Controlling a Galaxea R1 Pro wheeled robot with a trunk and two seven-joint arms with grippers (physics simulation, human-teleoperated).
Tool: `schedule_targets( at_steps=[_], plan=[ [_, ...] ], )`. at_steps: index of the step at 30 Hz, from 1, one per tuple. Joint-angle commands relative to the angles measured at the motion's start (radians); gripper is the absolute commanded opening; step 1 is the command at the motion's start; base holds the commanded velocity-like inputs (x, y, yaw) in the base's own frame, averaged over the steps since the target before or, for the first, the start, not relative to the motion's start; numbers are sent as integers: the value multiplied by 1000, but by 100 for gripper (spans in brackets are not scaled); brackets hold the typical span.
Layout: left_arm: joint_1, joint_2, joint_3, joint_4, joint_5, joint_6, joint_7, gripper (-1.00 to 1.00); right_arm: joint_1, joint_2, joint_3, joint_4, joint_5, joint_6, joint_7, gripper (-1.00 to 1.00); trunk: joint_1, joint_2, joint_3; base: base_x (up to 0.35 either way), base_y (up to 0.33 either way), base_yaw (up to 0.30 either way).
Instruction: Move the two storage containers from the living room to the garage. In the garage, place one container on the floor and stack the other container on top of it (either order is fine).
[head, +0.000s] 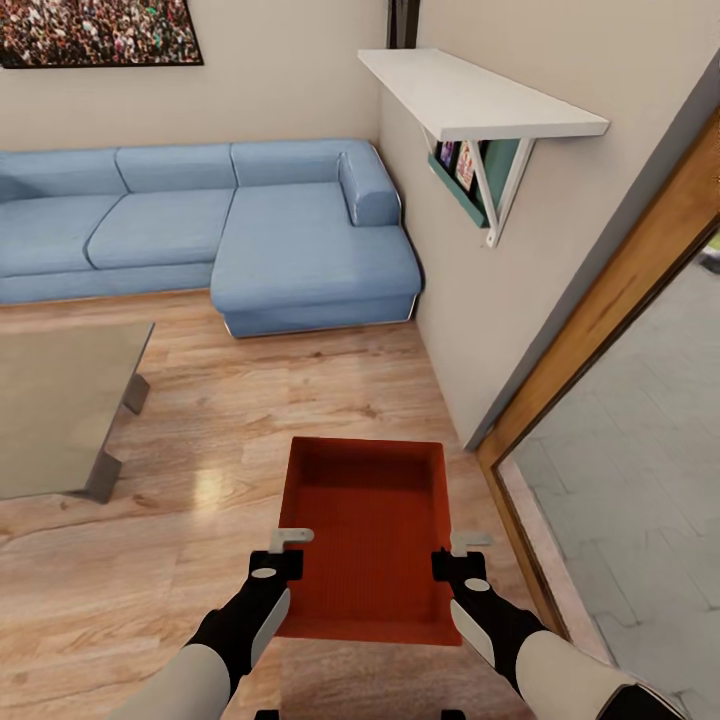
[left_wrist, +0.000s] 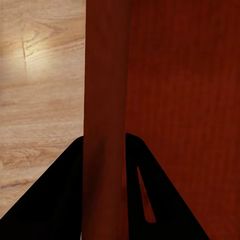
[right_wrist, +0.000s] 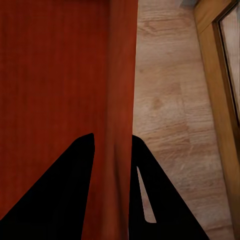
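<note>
I am in the living room, over its light wood-plank floor (head: 200, 420). One orange-red storage container (head: 370, 520) hangs level in front of me, open side up and empty. My left gripper (head: 285, 552) is shut on its left wall, and my right gripper (head: 458, 552) is shut on its right wall. In the left wrist view the container's wall (left_wrist: 102, 100) runs between the black fingers (left_wrist: 55, 200) of the left gripper (left_wrist: 103, 137). The right wrist view shows the other wall (right_wrist: 120, 90) pinched the same way by the right gripper (right_wrist: 112, 137).
A blue sectional sofa (head: 250, 230) stands ahead along the far wall. A low grey table (head: 60, 400) is at the left. At the right are a wall corner with a white shelf (head: 480, 95) and a wood-framed glass door (head: 620, 300). Open floor lies between table and door.
</note>
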Motion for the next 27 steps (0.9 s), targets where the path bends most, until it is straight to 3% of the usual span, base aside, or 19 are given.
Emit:
schedule_targets(
  at_steps=[1, 27],
  plan=[
    [0, 2, -9, 8, 14, 52, 14, -100, -2, -1, -11, -1, 10, -15, -22, -100, 1, -2, 0, 0, 0, 0],
    [0, 2, -9, 8, 15, 52, 14, -100, -2, 5, -15, 10, 2, -15, -21, -100, 1, -2, 41, 0, 0, 0]
  ],
)
